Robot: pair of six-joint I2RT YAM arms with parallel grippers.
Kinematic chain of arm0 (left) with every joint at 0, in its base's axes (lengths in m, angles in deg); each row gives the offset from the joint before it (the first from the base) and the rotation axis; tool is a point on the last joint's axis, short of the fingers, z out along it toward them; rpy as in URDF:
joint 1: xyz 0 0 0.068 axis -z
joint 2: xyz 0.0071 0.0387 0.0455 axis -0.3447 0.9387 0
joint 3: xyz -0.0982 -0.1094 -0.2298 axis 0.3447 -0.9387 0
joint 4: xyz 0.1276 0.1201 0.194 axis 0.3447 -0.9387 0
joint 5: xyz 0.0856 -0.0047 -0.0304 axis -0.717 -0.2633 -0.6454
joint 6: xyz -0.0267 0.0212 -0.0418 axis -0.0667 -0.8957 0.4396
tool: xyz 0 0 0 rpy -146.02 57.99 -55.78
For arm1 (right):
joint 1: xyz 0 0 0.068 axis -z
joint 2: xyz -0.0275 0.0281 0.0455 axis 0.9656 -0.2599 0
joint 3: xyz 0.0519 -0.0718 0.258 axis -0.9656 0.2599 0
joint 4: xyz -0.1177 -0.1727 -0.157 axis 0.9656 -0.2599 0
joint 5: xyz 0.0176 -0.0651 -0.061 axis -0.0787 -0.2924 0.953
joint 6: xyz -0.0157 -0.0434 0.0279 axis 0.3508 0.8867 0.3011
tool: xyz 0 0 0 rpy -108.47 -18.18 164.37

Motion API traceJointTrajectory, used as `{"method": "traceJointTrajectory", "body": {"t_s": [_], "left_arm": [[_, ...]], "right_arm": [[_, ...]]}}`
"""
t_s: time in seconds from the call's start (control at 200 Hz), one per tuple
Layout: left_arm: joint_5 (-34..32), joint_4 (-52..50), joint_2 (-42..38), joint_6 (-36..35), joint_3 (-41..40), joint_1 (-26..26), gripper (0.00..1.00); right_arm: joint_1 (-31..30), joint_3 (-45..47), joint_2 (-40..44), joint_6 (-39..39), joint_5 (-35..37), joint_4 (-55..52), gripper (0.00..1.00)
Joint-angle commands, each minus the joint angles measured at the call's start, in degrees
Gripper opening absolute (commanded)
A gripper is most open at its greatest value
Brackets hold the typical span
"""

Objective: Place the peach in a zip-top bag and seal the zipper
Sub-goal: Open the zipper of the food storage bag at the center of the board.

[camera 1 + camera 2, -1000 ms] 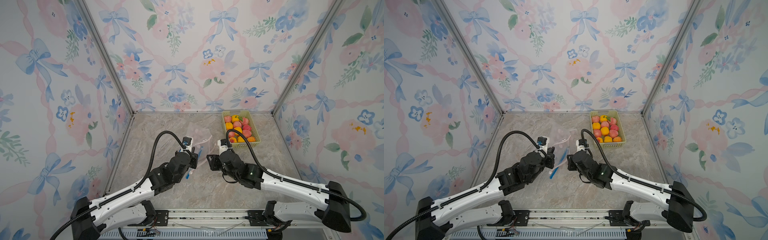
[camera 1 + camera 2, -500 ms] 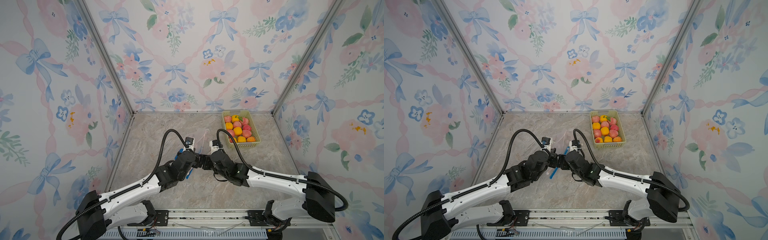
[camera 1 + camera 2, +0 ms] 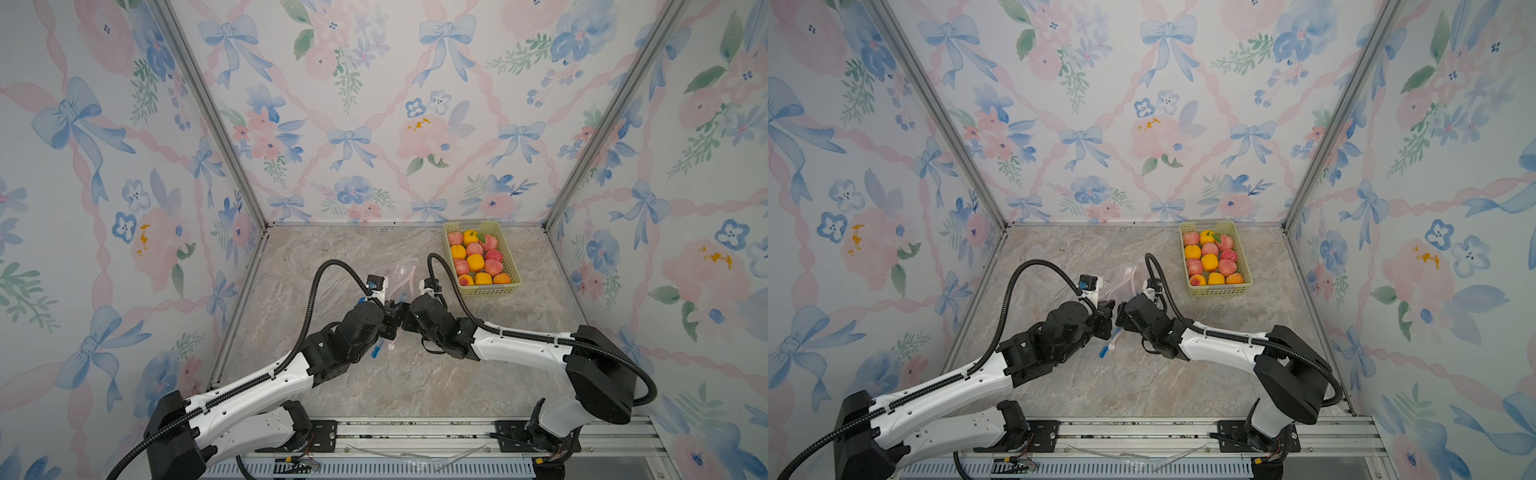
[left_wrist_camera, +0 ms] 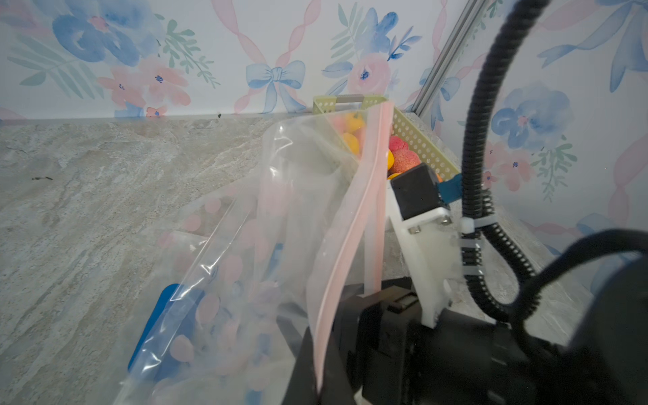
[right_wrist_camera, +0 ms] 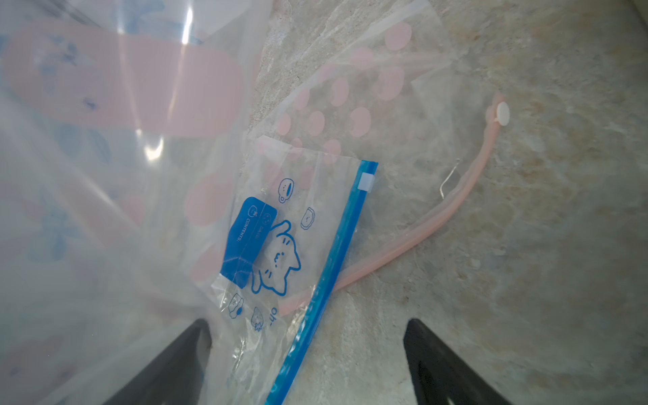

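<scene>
left gripper [image 3: 389, 319] clamped on pink-zipper bag [image 4: 298, 210] rim; right gripper [image 5: 308, 322] jaws wide apart, gripping nothing, above blue-zipper bag [image 5: 280, 245]

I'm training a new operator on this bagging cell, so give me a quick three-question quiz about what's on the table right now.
1. True or false: the right gripper is clamped shut.
2. The cat-print bag has a zipper coloured: A pink, B blue, C green.
3. Fill in: the peaches lie in a pale green ____.

Key: 1 false, its jaws stand open; 2 B; 3 basket.
</scene>
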Motion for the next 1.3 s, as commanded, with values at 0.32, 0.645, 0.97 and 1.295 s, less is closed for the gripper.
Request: {"method": "traceJointTrajectory", "body": {"t_s": [0.32,0.645,0.97,1.295], "left_arm": [[-4.9,-2.8,0.9,-0.4,0.5,-1.7,0.0],[1.7,-2.5,10.8,0.3,1.8,-6.3,0.0],[2.0,-2.0,12.0,1.0,3.1,-6.5,0.0],[1.2,-0.8,10.6,2.8,2.5,-6.6,0.0]], "right_arm": [[1.2,3.8,-2.6,0.5,-3.0,-10.0,0.77],[-2.2,1.1,2.9,5.3,-7.2,-9.9,0.84],[-1.2,2.2,15.3,7.7,-5.9,-14.5,0.82],[17.3,1.8,27.1,14.6,-7.9,-27.1,0.64]]}}
